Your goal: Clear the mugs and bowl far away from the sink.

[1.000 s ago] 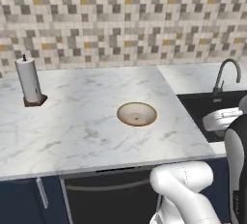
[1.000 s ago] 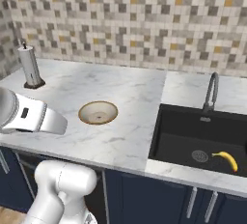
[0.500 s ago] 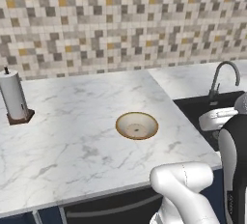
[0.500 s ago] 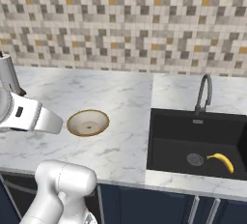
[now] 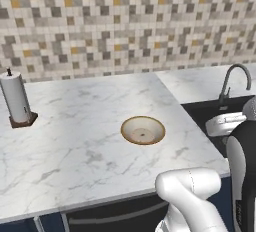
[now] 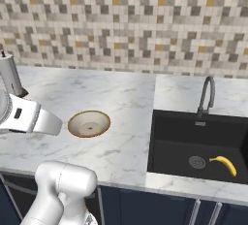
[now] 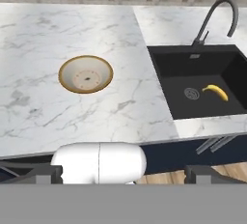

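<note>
The gripper (image 7: 123,174) is wide open, its two dark fingertips (image 7: 46,174) standing far apart at the bottom of the hand view. It holds nothing and touches nothing, and hangs out in front of the counter edge, well short of the bowl.

The white marble counter (image 5: 75,141) runs from the left of the room to the sink, backed by a wall of small tiles (image 5: 125,21) in beige, grey, brown and yellow. Dark blue cabinet fronts (image 6: 145,209) sit below it.

The black sink (image 6: 193,141) is set into the counter on the right, with a curved grey faucet (image 6: 207,95) behind it and a round metal drain (image 6: 196,161) in its floor. A yellow banana (image 6: 224,163) lies in the basin just beside the drain.

The paper towel roll (image 5: 16,101) stands upright on a brown base near the left end.

The bowl (image 5: 143,130), cream inside with a tan rim, sits upright on the counter between the towel roll and the sink, nearer the sink.
</note>
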{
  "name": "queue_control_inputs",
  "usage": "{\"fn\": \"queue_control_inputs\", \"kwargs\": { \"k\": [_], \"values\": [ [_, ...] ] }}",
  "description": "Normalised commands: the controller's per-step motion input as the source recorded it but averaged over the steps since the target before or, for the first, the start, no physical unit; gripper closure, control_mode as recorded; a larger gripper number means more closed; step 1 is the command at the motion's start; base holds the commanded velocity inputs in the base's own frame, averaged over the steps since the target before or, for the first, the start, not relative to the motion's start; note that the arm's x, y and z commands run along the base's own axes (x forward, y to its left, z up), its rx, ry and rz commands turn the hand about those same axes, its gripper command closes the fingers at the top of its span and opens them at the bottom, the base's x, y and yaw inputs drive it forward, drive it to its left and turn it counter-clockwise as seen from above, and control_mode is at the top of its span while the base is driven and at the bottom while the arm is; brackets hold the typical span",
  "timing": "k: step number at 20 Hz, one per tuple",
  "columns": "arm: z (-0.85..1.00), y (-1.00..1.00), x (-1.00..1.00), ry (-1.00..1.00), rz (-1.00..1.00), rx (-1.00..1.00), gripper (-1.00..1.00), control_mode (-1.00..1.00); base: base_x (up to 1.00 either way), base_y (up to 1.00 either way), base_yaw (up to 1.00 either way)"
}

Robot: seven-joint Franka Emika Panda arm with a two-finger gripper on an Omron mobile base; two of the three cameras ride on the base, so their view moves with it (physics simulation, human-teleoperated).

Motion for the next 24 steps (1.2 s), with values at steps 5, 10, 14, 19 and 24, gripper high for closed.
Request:
{"fn": "queue_control_inputs", "kwargs": {
  "k": [5, 10, 14, 19, 24],
  "values": [
    [0.0, 0.0, 0.0, 0.0, 0.0, 0.0, -1.0, 1.0, 0.97, 0.0, 0.33],
    [0.0, 0.0, 0.0, 0.0, 0.0, 0.0, -1.0, 1.0, 0.95, 0.0, 0.39],
    [0.0, 0.0, 0.0, 0.0, 0.0, 0.0, -1.0, 1.0, 0.91, 0.0, 0.37],
    [-0.05, -0.01, 0.59, 0.04, 0.19, 0.12, -1.0, -1.0, 0.0, 0.0, 0.0],
    [-0.05, 0.0, 0.44, 0.03, 0.05, 0.08, -1.0, -1.0, 0.0, 0.0, 0.0]
  ]
}}
